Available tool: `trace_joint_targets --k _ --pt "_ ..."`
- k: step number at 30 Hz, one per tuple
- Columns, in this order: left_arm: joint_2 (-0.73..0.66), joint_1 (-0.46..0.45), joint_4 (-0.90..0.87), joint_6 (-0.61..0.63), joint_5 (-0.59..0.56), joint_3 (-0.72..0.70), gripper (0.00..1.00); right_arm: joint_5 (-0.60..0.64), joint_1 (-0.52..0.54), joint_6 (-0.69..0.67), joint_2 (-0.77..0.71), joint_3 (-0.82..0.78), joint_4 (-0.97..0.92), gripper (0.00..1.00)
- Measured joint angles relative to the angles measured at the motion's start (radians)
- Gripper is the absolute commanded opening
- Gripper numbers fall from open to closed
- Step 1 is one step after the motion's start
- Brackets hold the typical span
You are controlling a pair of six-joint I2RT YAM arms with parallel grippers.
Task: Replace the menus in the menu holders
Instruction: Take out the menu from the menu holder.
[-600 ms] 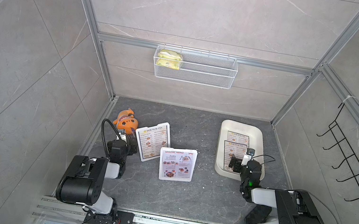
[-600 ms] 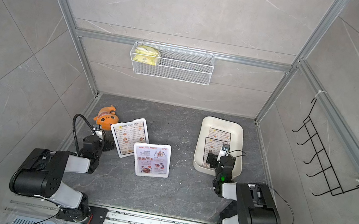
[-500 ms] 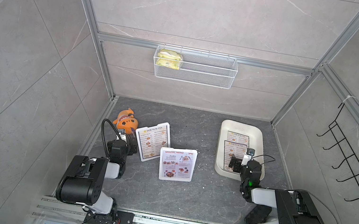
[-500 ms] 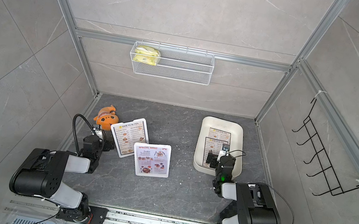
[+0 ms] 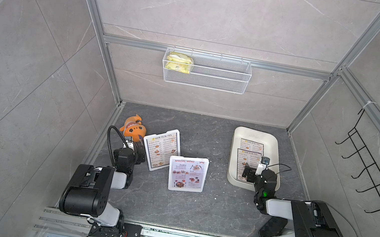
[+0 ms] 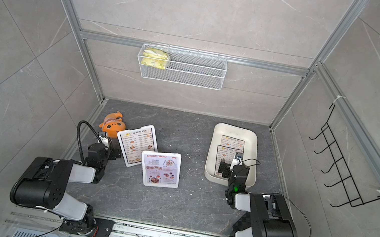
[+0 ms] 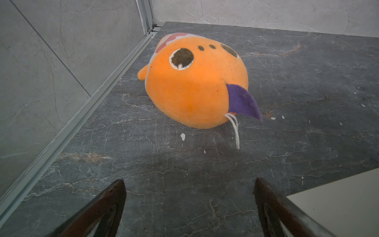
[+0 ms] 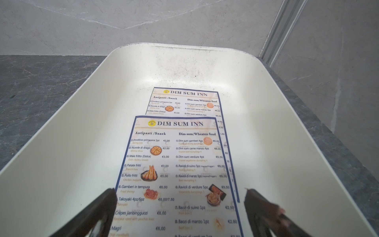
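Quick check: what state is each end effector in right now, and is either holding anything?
Left end effector: open, empty, facing the orange plush toy.
Right end effector: open, empty, over the menus in the cream tray.

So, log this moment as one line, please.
left gripper: open, facing plush toy | right gripper: open, over menus in tray | menu holders: both filled

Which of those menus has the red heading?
The SPECIAL MENU sheet at mid-floor. The menu beside it and the two loose sheets in the tray read DIM SUM INN.
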Motion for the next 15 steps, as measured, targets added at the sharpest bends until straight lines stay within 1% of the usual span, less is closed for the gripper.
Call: trace_joint_targets --k 5,6,8,9,11,12,15 --pt "-0.005 0.0 -0.002 0.0 -0.011 0.0 1.0 0.001 0.007 -0.011 -0.011 0.0 -0.008 1.0" --pt "-0.019 -0.004 -0.003 0.0 -0.025 -0.003 1.0 0.004 0.017 -0.019 -0.034 0.0 -0.027 1.0" --pt "-0.089 -0.018 -0.035 0.0 -0.064 -0.013 1.0 0.01 0.047 -0.034 -0.129 -0.001 -0.09 1.0" --pt "-0.165 -0.028 -0.078 -0.01 -0.093 -0.022 1.0 0.013 0.061 -0.031 -0.203 0.0 -0.131 1.0" --pt "-0.363 -0.041 -0.198 -0.055 -0.154 -0.021 1.0 0.021 0.073 0.004 -0.336 0.016 -0.218 1.0" --pt "-0.491 -0.045 -0.286 -0.093 -0.187 -0.01 1.0 0.024 0.072 0.026 -0.399 0.042 -0.275 1.0" --pt "-0.834 -0.044 -0.486 -0.215 -0.232 0.036 1.0 0.011 0.072 0.105 -0.499 0.152 -0.439 1.0"
